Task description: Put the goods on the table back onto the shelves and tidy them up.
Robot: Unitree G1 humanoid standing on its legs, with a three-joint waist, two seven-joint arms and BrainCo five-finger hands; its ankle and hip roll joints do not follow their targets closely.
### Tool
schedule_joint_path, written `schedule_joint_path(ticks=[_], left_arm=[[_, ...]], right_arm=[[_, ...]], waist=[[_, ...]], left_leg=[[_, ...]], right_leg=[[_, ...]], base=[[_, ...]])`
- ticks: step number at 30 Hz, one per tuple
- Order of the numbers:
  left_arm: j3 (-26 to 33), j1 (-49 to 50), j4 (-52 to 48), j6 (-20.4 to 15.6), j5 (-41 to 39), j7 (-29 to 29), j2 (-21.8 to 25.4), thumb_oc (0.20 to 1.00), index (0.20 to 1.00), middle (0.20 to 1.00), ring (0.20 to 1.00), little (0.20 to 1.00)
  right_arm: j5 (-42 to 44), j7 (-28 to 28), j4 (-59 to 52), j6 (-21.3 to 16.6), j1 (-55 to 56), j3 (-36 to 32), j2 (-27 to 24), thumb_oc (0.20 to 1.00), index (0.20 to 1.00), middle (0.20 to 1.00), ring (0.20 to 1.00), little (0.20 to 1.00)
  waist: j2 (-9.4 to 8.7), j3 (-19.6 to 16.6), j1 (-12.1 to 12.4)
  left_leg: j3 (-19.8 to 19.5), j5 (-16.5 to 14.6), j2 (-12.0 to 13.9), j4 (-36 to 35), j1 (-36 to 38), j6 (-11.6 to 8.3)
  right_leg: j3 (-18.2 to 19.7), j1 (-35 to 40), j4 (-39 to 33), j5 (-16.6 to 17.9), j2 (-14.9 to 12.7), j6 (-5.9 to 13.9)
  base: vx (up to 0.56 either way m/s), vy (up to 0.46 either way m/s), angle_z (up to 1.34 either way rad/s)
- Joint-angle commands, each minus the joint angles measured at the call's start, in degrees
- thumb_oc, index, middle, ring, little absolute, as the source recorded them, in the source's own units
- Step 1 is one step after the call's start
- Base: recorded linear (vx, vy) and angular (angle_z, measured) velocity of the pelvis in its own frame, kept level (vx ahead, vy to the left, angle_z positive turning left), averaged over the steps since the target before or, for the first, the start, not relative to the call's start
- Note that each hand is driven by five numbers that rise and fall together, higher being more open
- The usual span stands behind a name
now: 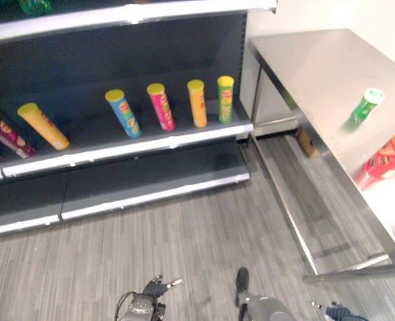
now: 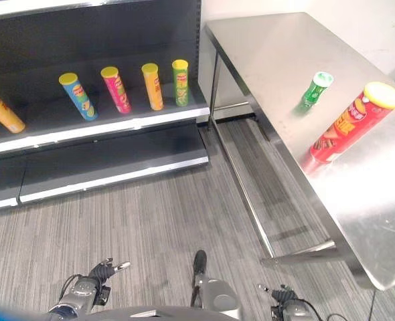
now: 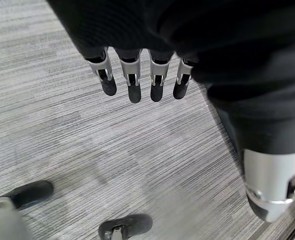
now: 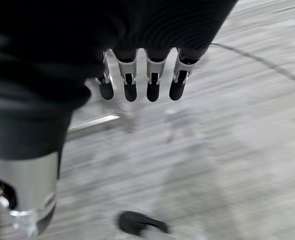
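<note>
Both hands, left (image 2: 97,274) and right (image 2: 284,294), are seen low over the floor. On the table (image 2: 278,60), 1 red can (image 2: 348,124) and 1 green bottle (image 2: 314,89) are left, well apart from the shelf (image 2: 84,120). Straight, empty fingers (image 3: 132,80) are shown on the left wrist, likewise on the right (image 4: 137,77).

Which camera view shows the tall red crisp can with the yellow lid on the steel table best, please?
The right eye view: the tall red crisp can shows whole, yellow lid included. The left eye view cuts it at the frame's edge.
</note>
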Motion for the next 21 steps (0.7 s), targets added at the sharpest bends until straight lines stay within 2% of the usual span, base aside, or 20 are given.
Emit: schedule_joint_path(ticks=[1, 3, 4, 5, 6, 8, 13, 14, 15, 17, 18, 21], left_arm=[[-0.1, -0.2, -2.3, -0.6, 0.4, -0.4, 2.0, 1.0, 1.0, 1.0, 1.0, 1.0], [-0.4, -0.3, -2.4, -0.3, 0.4, -0.1, 2.1, 1.0, 1.0, 1.0, 1.0, 1.0], [-0.6, -0.3, -2.3, -0.2, 0.5, -0.1, 1.9, 1.0, 1.0, 1.0, 1.0, 1.0], [-0.7, -0.3, -2.3, -0.2, 0.5, -0.1, 1.9, 1.0, 1.0, 1.0, 1.0, 1.0], [-0.7, -0.2, -2.4, -0.3, 0.5, -0.1, 1.9, 1.0, 1.0, 1.0, 1.0, 1.0], [-0.9, 0.0, -2.2, -0.4, 0.7, 0.1, 1.8, 1.0, 1.0, 1.0, 1.0, 1.0], [-0.9, 0.0, -2.2, -0.4, 0.7, 0.1, 1.8, 1.0, 1.0, 1.0, 1.0, 1.0], [-1.0, 0.0, -2.0, -0.4, 0.6, 0.2, 1.9, 1.0, 1.0, 1.0, 1.0, 1.0], [-1.1, -0.3, 0.0, -0.6, 0.9, 0.1, 1.3, 1.0, 1.0, 1.0, 1.0, 1.0], [-1.0, -0.4, -0.1, -0.6, 1.0, 0.2, 1.6, 1.0, 1.0, 1.0, 1.0, 1.0], [-0.8, -0.5, -0.2, -0.6, 1.1, 0.4, 2.0, 1.0, 1.0, 1.0, 1.0, 1.0], [-0.2, -0.9, -1.4, -0.9, 0.6, 0.9, 2.9, 1.0, 1.0, 1.0, 1.0, 1.0]], right_arm=[[2.0, -0.6, 1.1, -0.4, 0.8, 1.2, -1.5, 1.0, 1.0, 1.0, 1.0, 1.0], [2.5, -1.0, 0.9, -0.1, 0.5, 1.3, -1.6, 1.0, 1.0, 1.0, 1.0, 1.0], [2.8, -1.0, 1.2, 0.1, 0.4, 1.4, -1.7, 1.0, 1.0, 1.0, 1.0, 1.0], [2.8, -1.0, 1.2, 0.1, 0.5, 1.4, -1.7, 1.0, 1.0, 1.0, 1.0, 1.0], [2.7, -1.1, 1.0, 0.1, 0.6, 1.5, -1.7, 1.0, 1.0, 1.0, 1.0, 1.0], [1.9, -1.0, 1.2, 0.2, 0.6, 2.1, -1.9, 1.0, 1.0, 1.0, 1.0, 1.0], [1.9, -1.0, 1.2, 0.2, 0.6, 2.1, -1.9, 1.0, 1.0, 1.0, 1.0, 1.0], [1.5, -1.1, 1.3, 0.2, 0.5, 2.4, -2.1, 1.0, 1.0, 1.0, 1.0, 1.0], [1.8, -1.5, 2.7, 0.2, 0.8, 0.0, -1.8, 1.0, 1.0, 1.0, 1.0, 1.0], [1.9, -1.6, 2.6, 0.3, 0.8, -0.5, -1.3, 1.0, 1.0, 1.0, 1.0, 1.0], [2.2, -1.9, 2.6, 0.5, 0.7, -1.3, -1.0, 1.0, 1.0, 1.0, 1.0, 1.0], [3.2, -2.5, 2.1, 0.4, 0.7, -2.9, -0.9, 1.0, 1.0, 1.0, 1.0, 1.0]], waist=[[-1.15, 2.9, -0.2], [-1.86, 4.0, 0.2], [-2.15, 3.9, 0.3], [-2.07, 4.1, 0.5], [-2.02, 4.1, 0.9], [-1.3, 3.6, 1.7], [-1.41, 3.5, 1.7], [-0.76, 3.2, 2.5], [2.31, -0.5, 1.3], [2.33, -0.9, 1.2], [2.31, -0.9, 0.7], [2.05, -0.4, 0.1]], left_leg=[[0.0, 11.7, -0.5, 16.8, -12.9, -3.42], [0.7, 13.2, 0.5, 24.0, -17.2, -3.05], [2.0, 12.4, 2.9, 19.6, -19.4, -1.64], [2.2, 12.2, 3.1, 19.7, -19.1, -1.65], [1.9, 11.7, 3.9, 15.3, -18.8, -1.27], [-0.8, 10.9, 4.7, 1.8, -17.2, -0.65], [-0.7, 11.2, 4.5, 1.4, -17.1, -0.63], [-4.0, 11.9, 4.1, -4.2, -16.4, -0.79], [-7.0, 13.2, 4.0, -15.5, -10.0, -1.33], [-3.9, 12.8, 3.5, -17.0, -8.3, -0.6], [-1.4, 11.7, 2.7, -16.7, -7.7, 0.66], [1.3, 10.1, 1.4, -16.0, -7.6, 2.21]], right_leg=[[0.4, 7.3, 2.7, -11.7, -2.6, 7.83], [1.1, 8.9, 2.1, -12.4, -2.5, 7.15], [1.8, 10.0, 1.8, -12.6, -3.3, 7.72], [2.1, 10.3, 1.8, -12.6, -3.2, 7.72], [2.8, 10.6, 1.8, -12.8, -3.5, 8.05], [4.7, 10.8, 2.5, -13.7, -3.7, 9.09], [4.7, 10.7, 2.5, -13.7, -3.8, 9.1], [6.1, 11.0, 2.6, -14.2, -3.3, 9.33], [10.4, 11.4, 3.6, -14.8, -4.4, 10.99], [12.2, 10.5, 4.4, -14.3, -5.9, 11.93], [13.8, 9.1, 5.4, -13.8, -7.2, 12.97], [15.8, 6.7, 6.8, -12.6, -8.7, 14.6]], base=[[0.07, -0.168, -0.07], [0.11, -0.054, -0.22], [0.14, 0.034, -0.53], [0.19, 0.1, -0.41], [0.14, 0.121, -0.39], [0.17, 0.17, -0.43], [0.03, 0.028, -0.56], [0.45, 0.557, -0.02], [0.49, 0.651, 0.0], [0.29, 0.537, -1.82], [0.07, 0.394, -2.24], [0.02, 0.314, -0.86]])
